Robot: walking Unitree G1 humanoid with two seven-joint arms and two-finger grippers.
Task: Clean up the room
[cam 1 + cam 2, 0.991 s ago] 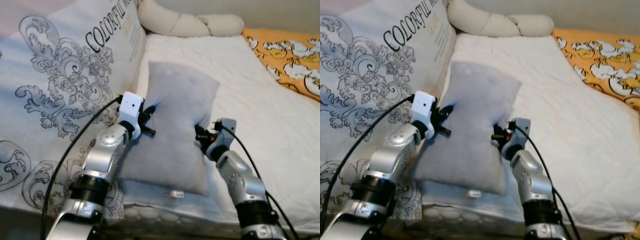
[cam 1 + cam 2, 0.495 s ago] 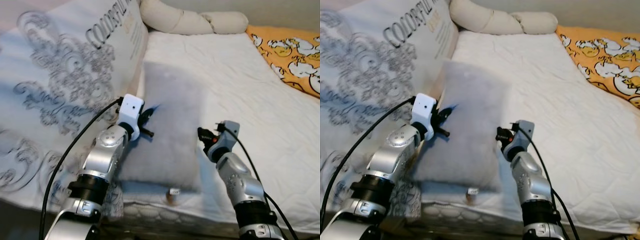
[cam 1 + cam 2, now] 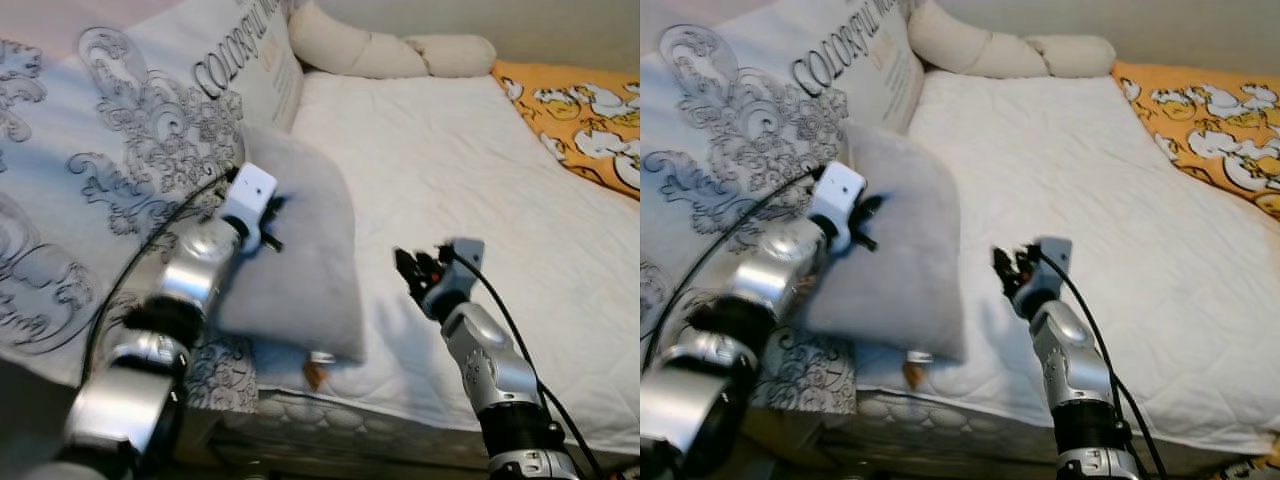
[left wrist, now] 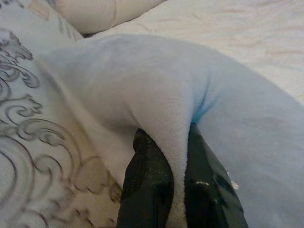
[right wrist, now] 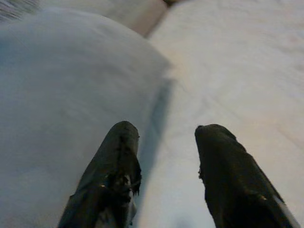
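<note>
A grey pillow (image 3: 300, 270) lies on the white bed (image 3: 450, 160), near its front left, leaning against a large patterned pillow (image 3: 140, 150). My left gripper (image 4: 176, 156) is shut on a fold of the grey pillow (image 4: 156, 90) at its left side, where my left gripper (image 3: 268, 218) meets it. To the pillow's right, my right gripper (image 3: 408, 268) hovers over the sheet, open and holding nothing. Its two fingers (image 5: 118, 156) point past the pillow's right edge (image 5: 71, 80).
A cream bolster (image 3: 380, 50) lies along the head of the bed. An orange printed blanket (image 3: 580, 100) covers the far right. The mattress front edge (image 3: 380, 430) runs below the arms, with a small tag (image 3: 322, 357) under the pillow's corner.
My right gripper has let go of the grey pillow and drawn back to the right. The left arm has pulled the pillow left, toward the patterned pillow. The camera has shifted slightly.
</note>
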